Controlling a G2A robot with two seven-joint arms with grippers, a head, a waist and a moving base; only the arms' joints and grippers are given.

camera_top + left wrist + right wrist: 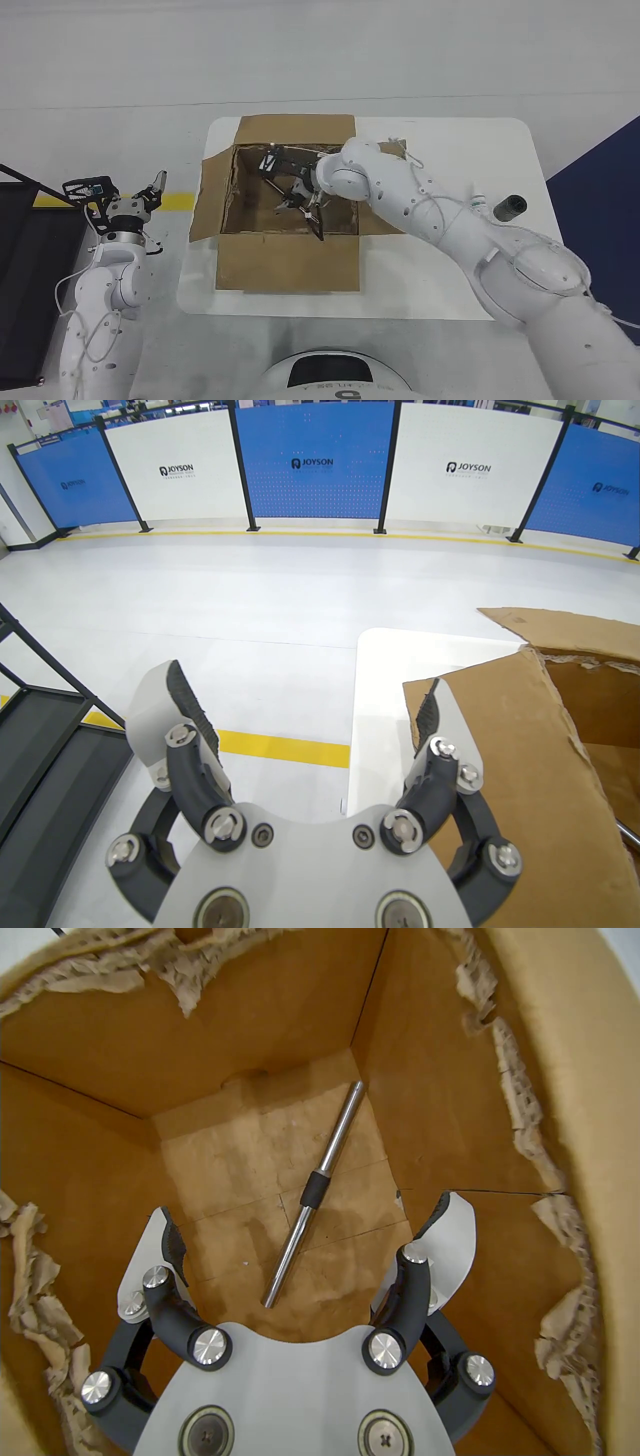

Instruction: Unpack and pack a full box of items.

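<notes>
The white bench (400, 290) carries a brown cardboard box (285, 262), its flaps folded outward and its inner edges torn and ragged. The right gripper (306, 1220) hangs inside the box above its floor, fingers spread open and holding nothing. The left gripper (305, 681) hovers off the bench's left edge, beside the box's left flap, fingers also open and empty. A shiny metal rod (315, 1193) with a black band at its middle lies flat on the box floor, near one wall. A small dark cylinder (510, 207) sits on the bench right of the box.
</notes>
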